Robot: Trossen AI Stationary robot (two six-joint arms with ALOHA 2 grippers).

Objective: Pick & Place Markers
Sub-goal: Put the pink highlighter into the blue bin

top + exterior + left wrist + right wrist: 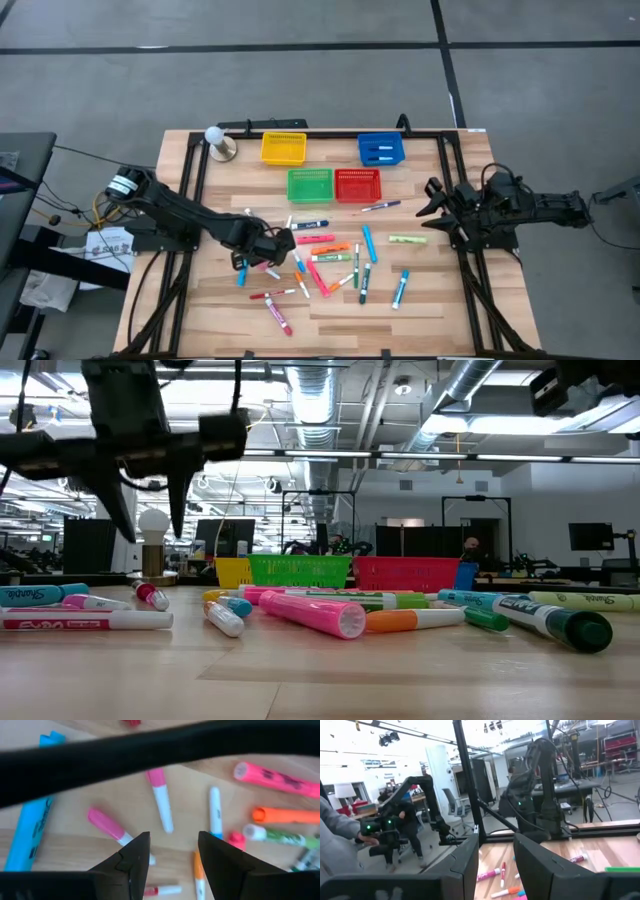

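Over wood-grain tabletop (420,300): left fingers (137,857) spread (empty) above slim capped markers (330,258).

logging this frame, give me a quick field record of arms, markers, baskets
left gripper: over the marker pile's left part, fingers open, nothing held
right gripper: at the table's right edge, open, empty
markers: scattered loose on the table's middle and front
blue basket: holds two white markers
yellow basket: no markers seen inside
green basket: looks empty
red basket: looks empty
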